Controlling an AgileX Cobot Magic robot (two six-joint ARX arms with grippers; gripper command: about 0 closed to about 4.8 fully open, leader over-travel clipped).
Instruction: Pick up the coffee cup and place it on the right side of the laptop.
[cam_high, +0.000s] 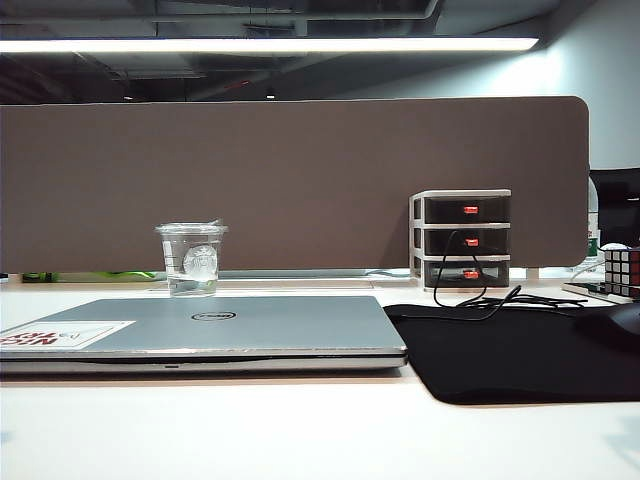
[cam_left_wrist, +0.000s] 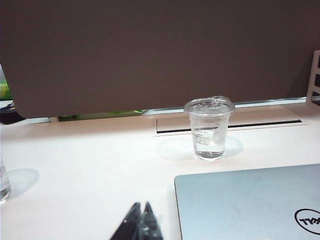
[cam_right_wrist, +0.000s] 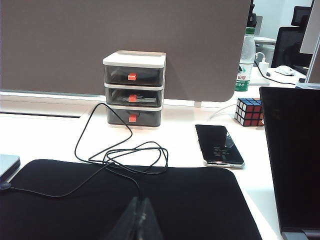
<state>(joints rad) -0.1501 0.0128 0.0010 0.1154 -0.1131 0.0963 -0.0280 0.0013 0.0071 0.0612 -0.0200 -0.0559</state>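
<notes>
Exterior view: cup upright behind laptop, toward its left end; black mat just right of laptop, cable trailing from drawers. No arm in sight.
Left wrist view: left gripper low over bare table, fingertips pressed together, holding nothing. Cup ahead, apart from laptop's far edge, lid on, a little clear liquid. Likely a rest pose; reach not begun.
Right wrist view: right gripper over mat, tips meeting, empty. Phone, cube beyond. Mat looks like the landing spot; cable may snag.
</notes>
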